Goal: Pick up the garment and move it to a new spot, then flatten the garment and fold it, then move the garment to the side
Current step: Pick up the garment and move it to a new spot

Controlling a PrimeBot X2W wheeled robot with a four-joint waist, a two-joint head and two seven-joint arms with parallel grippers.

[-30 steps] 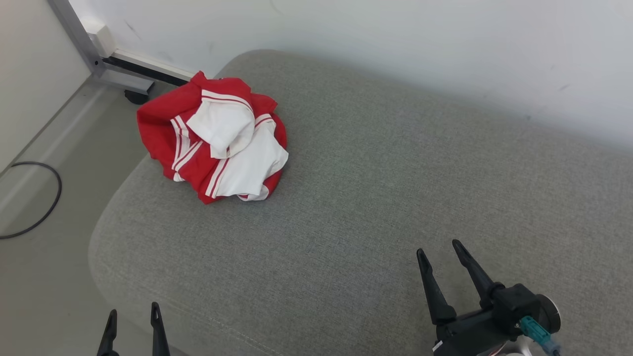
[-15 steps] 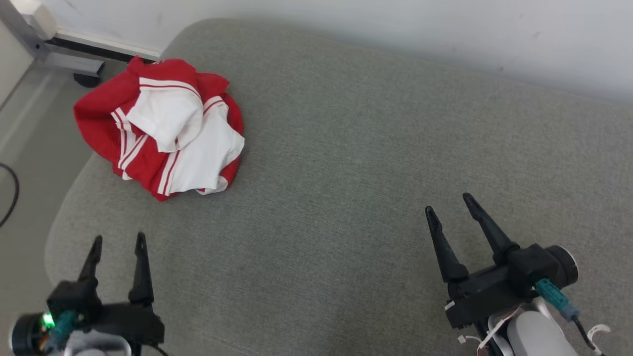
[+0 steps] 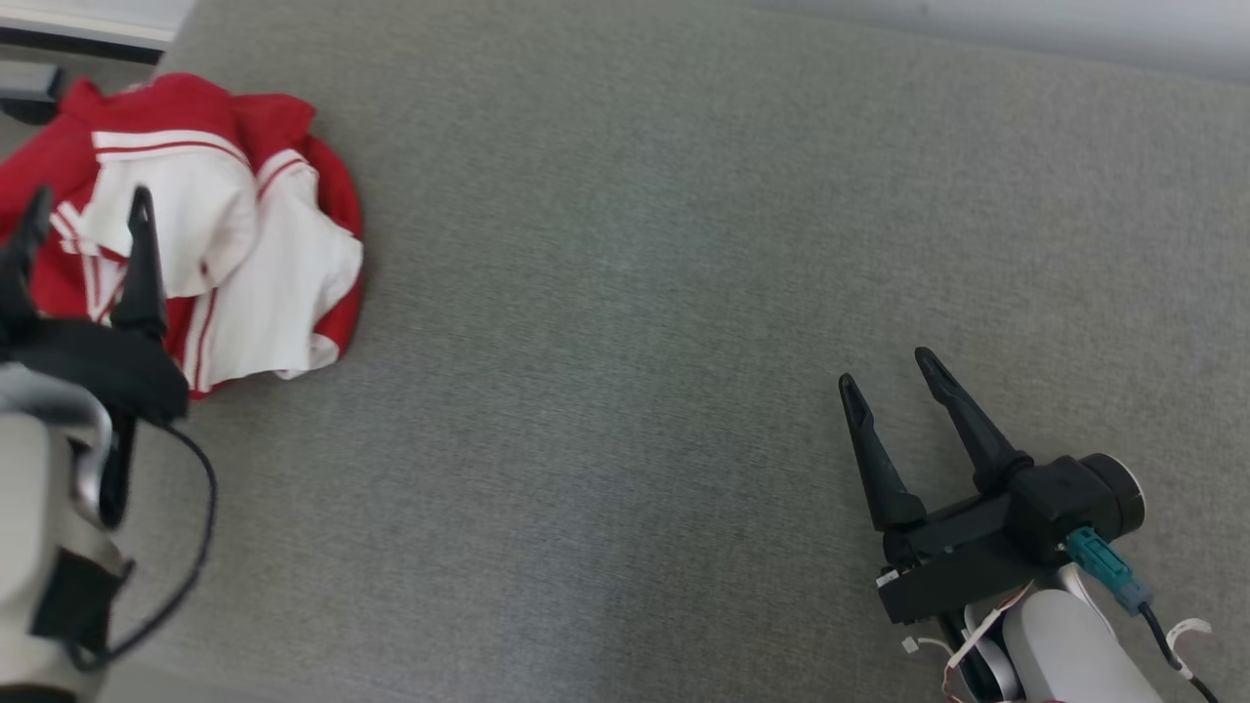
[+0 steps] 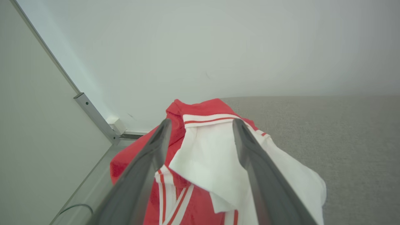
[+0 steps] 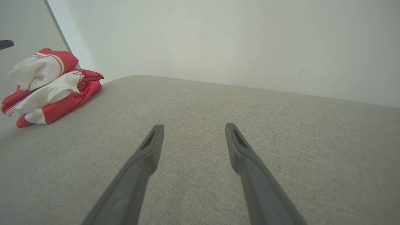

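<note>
While the garment [image 3: 244, 264] lies crumpled near the edge of the cushion [image 3: 625, 293], both grippers stand wide open and empty.
The left gripper [image 3: 90, 200] hangs over the red-and-white heap. Its fingers are spread, with a white fold showing between them and red cloth past the left one; whether the tips touch the cloth I cannot tell. The right gripper [image 3: 885, 368] is well apart from it, fingers spread over bare grey fabric with nothing between them, and the garment sits far off to their left. A pale wall [image 4: 218, 47] rises beyond the left fingertips, just past the heap.
</note>
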